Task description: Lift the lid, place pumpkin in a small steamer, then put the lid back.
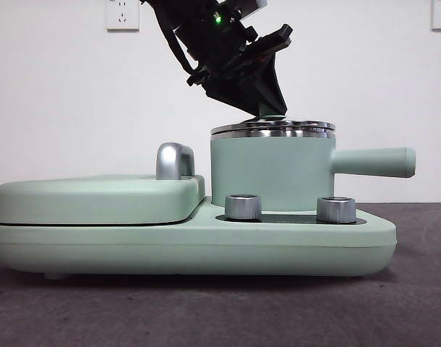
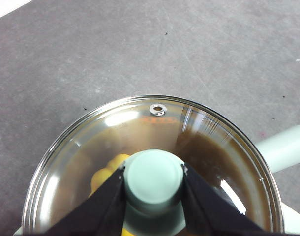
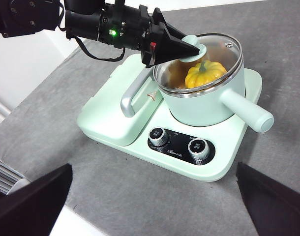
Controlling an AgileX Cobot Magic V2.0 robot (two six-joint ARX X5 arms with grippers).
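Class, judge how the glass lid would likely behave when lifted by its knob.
The lid looks rigid and probably breakable, being clear glass. The left gripper clamps only its small smooth knob, so it might swing or slip. Its steel rim suggests some weight.

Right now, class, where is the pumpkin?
The pumpkin sits inside the small steamer, under the lid whose knob the left gripper grips.
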